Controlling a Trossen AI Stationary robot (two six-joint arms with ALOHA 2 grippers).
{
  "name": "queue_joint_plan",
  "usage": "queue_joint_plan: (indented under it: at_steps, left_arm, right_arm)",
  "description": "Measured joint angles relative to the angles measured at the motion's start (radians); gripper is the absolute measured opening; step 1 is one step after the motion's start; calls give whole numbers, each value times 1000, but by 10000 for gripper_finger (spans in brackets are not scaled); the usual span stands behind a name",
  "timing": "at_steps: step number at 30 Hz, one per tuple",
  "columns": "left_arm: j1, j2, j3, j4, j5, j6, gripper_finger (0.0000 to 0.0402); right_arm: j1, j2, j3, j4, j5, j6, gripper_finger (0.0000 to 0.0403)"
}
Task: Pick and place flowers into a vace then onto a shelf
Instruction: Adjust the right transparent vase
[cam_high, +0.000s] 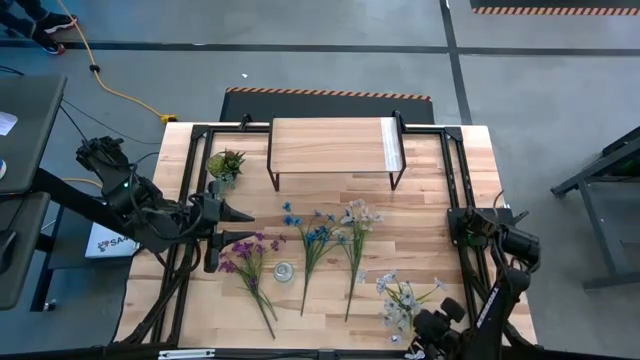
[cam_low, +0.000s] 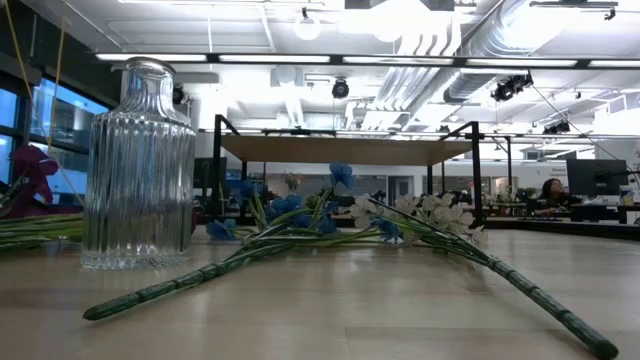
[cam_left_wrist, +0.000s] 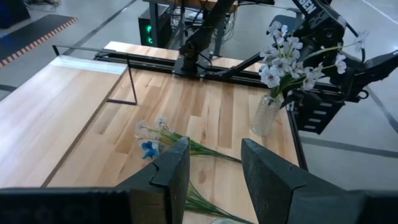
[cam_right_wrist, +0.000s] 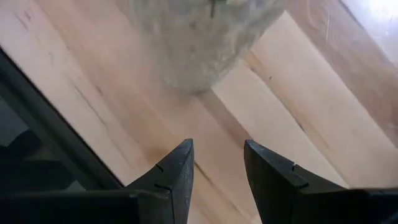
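**Left arm.** The left gripper (cam_high: 238, 227) is placed at the left side of the table (cam_high: 430, 215). Its fingers are partly open and nothing is held. The tips are pointed out across the table to the right, over the purple flowers (cam_high: 248, 252), which lie flat well below them, with the stem trailing toward the near edge.

**Right arm.** The right gripper (cam_right_wrist: 217, 158) is set at the near right corner. It is likewise parted and empty, and is aimed at the base of a filled vase (cam_high: 398, 305) that holds a white spray and stands close in front of it.

**Other items.**
- An empty glass vase (cam_high: 284, 271) stands upright just right of the purple stem.
- The blue flowers (cam_high: 316, 238) and white flowers (cam_high: 356, 218) lie loose further right.
- The shelf (cam_high: 335, 146) stands at the far edge with nothing on its top.
- A potted plant (cam_high: 226, 163) sits to the left of the shelf.

**Assessment.**
- The step in hand is judged to be picking up the purple spray for the empty vase.
- The stem should be gripped on its bare middle, clear of the blossoms, with the fingers brought down astride it and closed fully, since it is thin.
- The spray should be tipped upright before the stem end is lowered into the narrow neck.
- The empty vase stands very near the pick point and looks easily knocked, so a straight lift is advised.
- The filled vase appears ready for transfer and is best gripped low on its body.
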Motion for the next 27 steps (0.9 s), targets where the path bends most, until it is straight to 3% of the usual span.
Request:
queue_joint_plan:
  at_steps: [6,15,27]
  left_arm:
    - [0,1,0,-1,13,-2,179]
    - [0,66,0,-2,101,-28,179]
    - [0,218,0,-1,203,-77,179]
  right_arm:
    - [23,0,44,-26,-19,8,133]
    - [38,-1,263,-357,-53,34,134]
    - [47,-14,446,-356,14,-22,134]
